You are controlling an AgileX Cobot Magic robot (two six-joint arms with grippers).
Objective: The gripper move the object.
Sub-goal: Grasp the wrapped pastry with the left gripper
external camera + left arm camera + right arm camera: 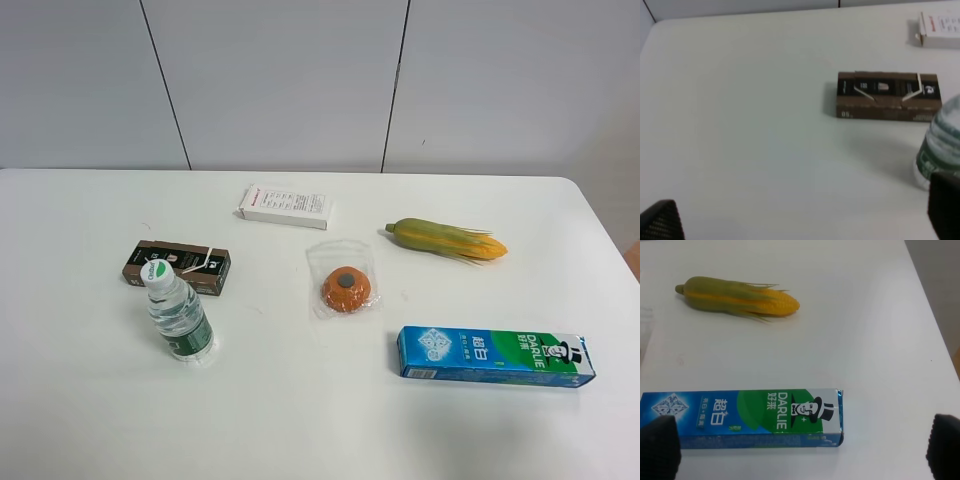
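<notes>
From up high I see neither arm over the worktop (90, 420), so I judge the task is at its very start: the approach is not yet made. The object (346, 284), an orange puck in a clear bag, lies flat about midway between the left and right edges. The corn cob (447, 239) lies near it toward the far right corner, and the toothpaste box (495, 357) toward the right edge on the near side.

On the left gripper (800, 220) the fingers (660, 222) are spread wide with nothing between them. It looks toward the brown box (888, 96) and the water bottle (940, 145). The right gripper (800, 452) is likewise spread and empty, with the toothpaste box just ahead of it.

My guess is that the right arm is the nearer one. Next I would bring it over the puck, drop straight down with the fingers astride it, and close gently, since the loose plastic may slip.
</notes>
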